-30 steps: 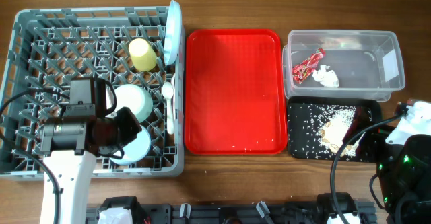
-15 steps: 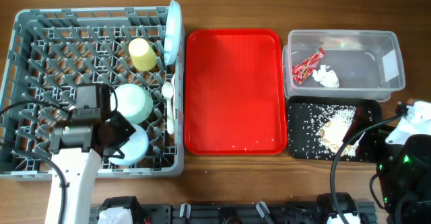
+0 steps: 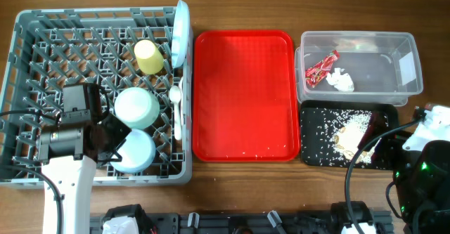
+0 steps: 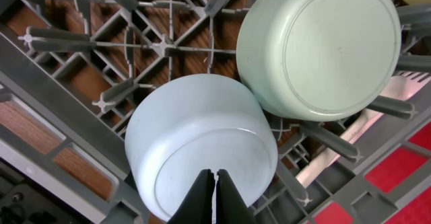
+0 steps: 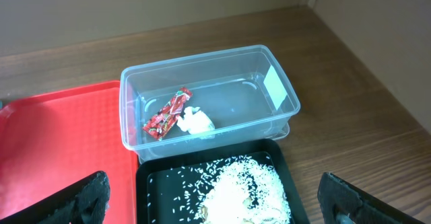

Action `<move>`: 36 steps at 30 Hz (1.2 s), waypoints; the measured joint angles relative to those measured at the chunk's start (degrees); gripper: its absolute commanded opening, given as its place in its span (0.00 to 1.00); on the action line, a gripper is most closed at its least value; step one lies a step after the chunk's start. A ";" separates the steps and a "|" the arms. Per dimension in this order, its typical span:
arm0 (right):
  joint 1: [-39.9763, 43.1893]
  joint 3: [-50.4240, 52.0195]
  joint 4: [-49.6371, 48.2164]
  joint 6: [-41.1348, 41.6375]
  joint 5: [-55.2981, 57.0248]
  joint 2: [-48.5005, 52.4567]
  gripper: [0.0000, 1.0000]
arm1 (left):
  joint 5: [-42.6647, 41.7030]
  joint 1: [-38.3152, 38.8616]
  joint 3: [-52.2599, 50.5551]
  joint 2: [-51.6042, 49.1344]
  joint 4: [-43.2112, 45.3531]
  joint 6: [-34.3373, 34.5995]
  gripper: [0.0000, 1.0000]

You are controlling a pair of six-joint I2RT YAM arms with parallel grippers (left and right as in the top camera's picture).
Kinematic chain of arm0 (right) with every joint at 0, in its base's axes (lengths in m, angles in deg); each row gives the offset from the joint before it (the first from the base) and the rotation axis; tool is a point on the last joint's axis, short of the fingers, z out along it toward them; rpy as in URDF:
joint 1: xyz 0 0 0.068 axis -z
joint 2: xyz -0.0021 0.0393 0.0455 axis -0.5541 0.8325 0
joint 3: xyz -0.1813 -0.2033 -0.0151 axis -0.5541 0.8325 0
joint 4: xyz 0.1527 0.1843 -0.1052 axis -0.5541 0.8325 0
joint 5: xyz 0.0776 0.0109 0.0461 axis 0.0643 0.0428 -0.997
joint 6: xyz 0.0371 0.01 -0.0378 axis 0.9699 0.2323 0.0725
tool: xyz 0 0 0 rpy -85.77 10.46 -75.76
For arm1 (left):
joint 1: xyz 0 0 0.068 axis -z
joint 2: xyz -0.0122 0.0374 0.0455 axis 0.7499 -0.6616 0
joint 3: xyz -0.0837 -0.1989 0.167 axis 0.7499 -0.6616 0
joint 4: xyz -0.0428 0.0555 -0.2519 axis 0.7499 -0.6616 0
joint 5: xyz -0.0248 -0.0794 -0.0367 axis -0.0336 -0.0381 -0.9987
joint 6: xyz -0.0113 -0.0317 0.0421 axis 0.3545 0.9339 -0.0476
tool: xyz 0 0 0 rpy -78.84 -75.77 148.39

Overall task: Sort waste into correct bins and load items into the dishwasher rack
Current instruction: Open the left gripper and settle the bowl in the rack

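The grey dishwasher rack (image 3: 28, 58) holds the light-blue plate (image 3: 181, 34) upright at its right edge. It also holds the yellow-green cup (image 3: 148, 56), a pale upturned bowl (image 3: 137, 106), the light-blue bowl (image 3: 135, 152) upturned, and white cutlery (image 3: 177, 111). My left gripper (image 3: 105, 147) is shut and empty, just left of the light-blue bowl. In the left wrist view its jaws (image 4: 215, 197) hang over that bowl (image 4: 195, 133). My right gripper (image 5: 215, 207) is open and empty above the black tray (image 5: 151, 183). The rice (image 3: 351, 132) lies in this tray.
The clear tub (image 3: 406, 65) holds the red wrapper (image 3: 321, 66) and the white napkin (image 3: 340, 80). The larger red tray (image 3: 242, 93) lies between the rack and the bins, with nothing on it. The right arm (image 3: 422, 167) sits at the front right.
My left gripper has moved a little to the left. The light-blue bowl now shows more fully in the rack. The right arm has not moved.
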 measured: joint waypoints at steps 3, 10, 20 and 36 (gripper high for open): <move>0.00 -0.02 0.00 0.02 0.00 0.00 1.00 | 0.11 0.00 -0.63 0.00 -0.02 -0.02 0.04; 0.00 0.00 0.00 0.00 0.00 0.00 1.00 | 2.49 0.00 -8.02 -0.15 5.92 2.97 0.07; 0.00 -0.02 0.00 0.00 0.00 0.00 1.00 | 0.87 0.00 -2.25 0.52 5.16 3.58 0.23; 0.00 0.00 0.00 0.00 0.00 0.00 1.00 | -13.55 0.00 4.52 6.16 10.64 4.35 1.00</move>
